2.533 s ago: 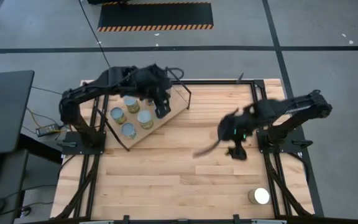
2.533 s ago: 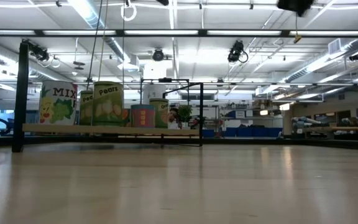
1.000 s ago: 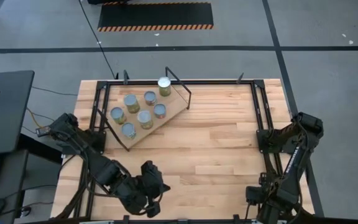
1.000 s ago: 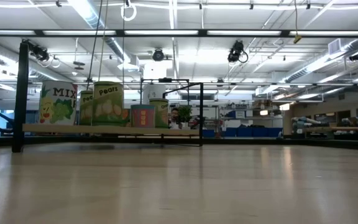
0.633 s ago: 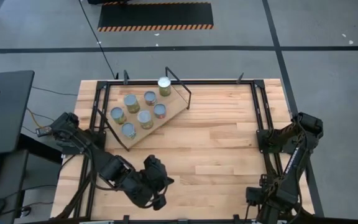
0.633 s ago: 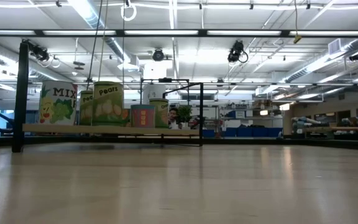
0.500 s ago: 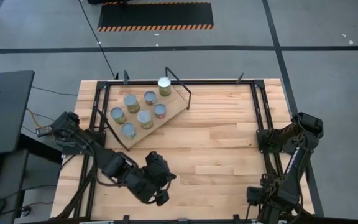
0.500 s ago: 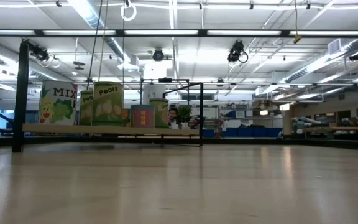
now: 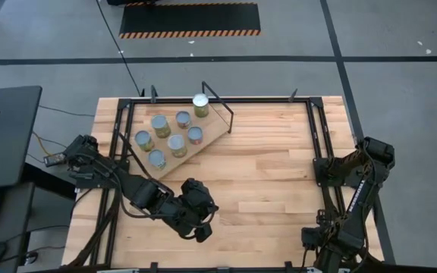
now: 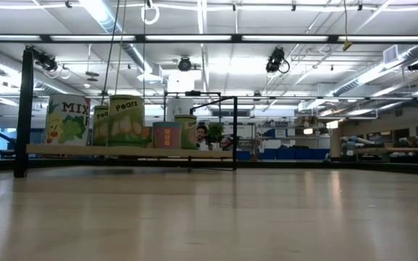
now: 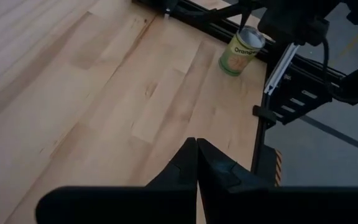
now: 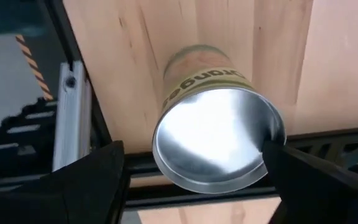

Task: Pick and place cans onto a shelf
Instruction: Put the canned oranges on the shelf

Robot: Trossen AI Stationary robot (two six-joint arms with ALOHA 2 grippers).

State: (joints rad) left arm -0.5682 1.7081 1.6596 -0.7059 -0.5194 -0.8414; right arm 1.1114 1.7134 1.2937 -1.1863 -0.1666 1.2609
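Several cans [image 9: 176, 144] stand upright on the shelf [image 9: 169, 165] at the table's far left; they also show in the low view [image 10: 125, 119]. One more can [image 12: 216, 140], silvery top up, stands on the tabletop near the near right corner. My right gripper [image 12: 192, 148] is above it, pointing down and open, one finger on either side of the can. In the high view that arm hides the can. My left gripper [image 9: 199, 227] is shut and empty over the near middle-left of the table. Its wrist view shows the lone can [image 11: 241, 50] far off.
Black frame rails [image 9: 321, 152] run along the table's left and right sides, and one [image 12: 73, 118] lies close to the lone can. Bare wooden tabletop [image 9: 264, 174] lies between the shelf and the right arm. A dark desk [image 9: 2, 129] stands left of the table.
My left gripper has swung from over the shelf to the near middle-left of the table, staying shut. My right arm has moved across and down over the lone can; the cans have kept still.
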